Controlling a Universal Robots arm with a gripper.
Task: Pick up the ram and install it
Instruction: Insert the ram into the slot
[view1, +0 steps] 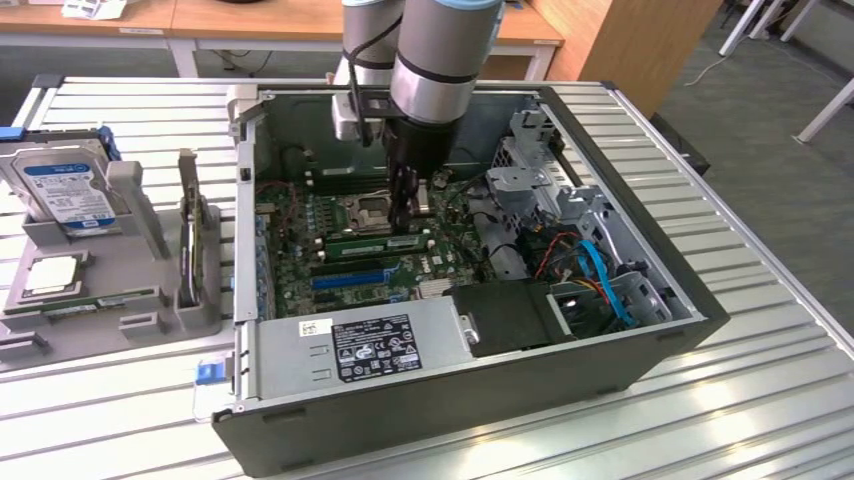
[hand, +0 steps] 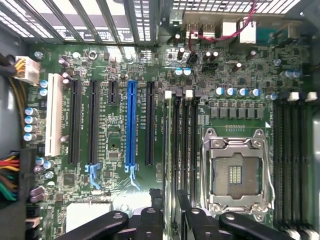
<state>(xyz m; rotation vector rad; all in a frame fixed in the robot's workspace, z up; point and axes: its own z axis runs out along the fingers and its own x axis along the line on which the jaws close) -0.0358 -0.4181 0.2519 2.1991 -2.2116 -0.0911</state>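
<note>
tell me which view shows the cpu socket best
The wrist view: the cpu socket faces the camera squarely, its metal frame and middle contacts plain. The exterior view shows the socket at a slant inside the case, beside the arm.

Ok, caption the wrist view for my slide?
Tool over the motherboard, at the memory slots beside the empty processor socket.

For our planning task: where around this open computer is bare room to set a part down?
Bare table runs along the computer case on the exterior view's right and nearer the camera. Crowded: the grey parts holder with the hard drive on that view's left, and inside the case.
</note>
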